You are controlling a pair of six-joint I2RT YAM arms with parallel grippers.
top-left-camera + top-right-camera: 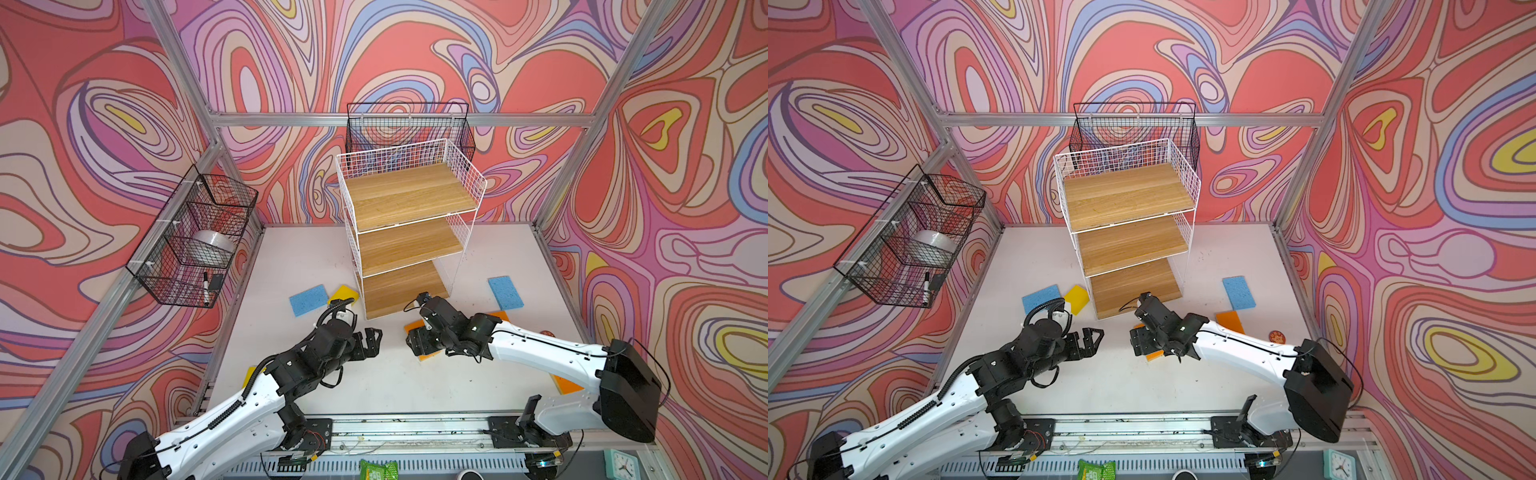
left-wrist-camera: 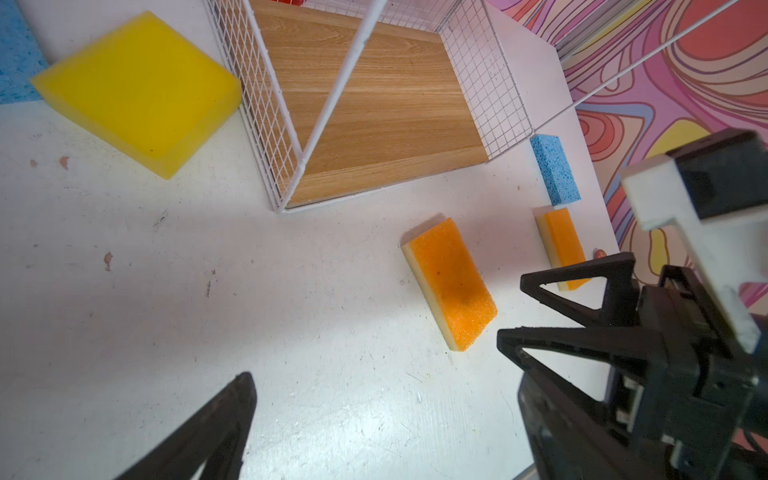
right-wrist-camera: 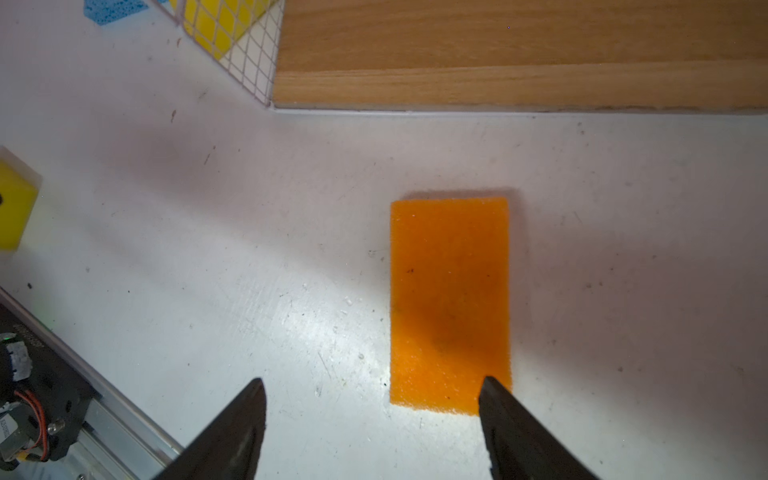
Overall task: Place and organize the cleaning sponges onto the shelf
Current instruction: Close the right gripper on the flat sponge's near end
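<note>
Right wrist view: shows an orange rectangular foam sponge [image 3: 450, 303] lying flat, orange face up, on the white tabletop [image 3: 208, 249], near the front edge of the lowest board of the tall white wire-grid shelf with three light wooden boards [image 3: 498, 54]. Shows also the right gripper [image 3: 372, 381] over the sponge's near end, fingers released and wide apart, grasping nothing. In both top views, facing it from the left, the left gripper [image 1: 372, 343], likewise spread open and empty. Left of the shelf on the table, a thin speckled light blue sponge [image 1: 308, 299] just beside a thick bright yellow sponge [image 1: 343, 295]; right of the shelf, a second light blue sponge [image 1: 505, 292] near a second orange sponge [image 1: 1230, 322].
</note>
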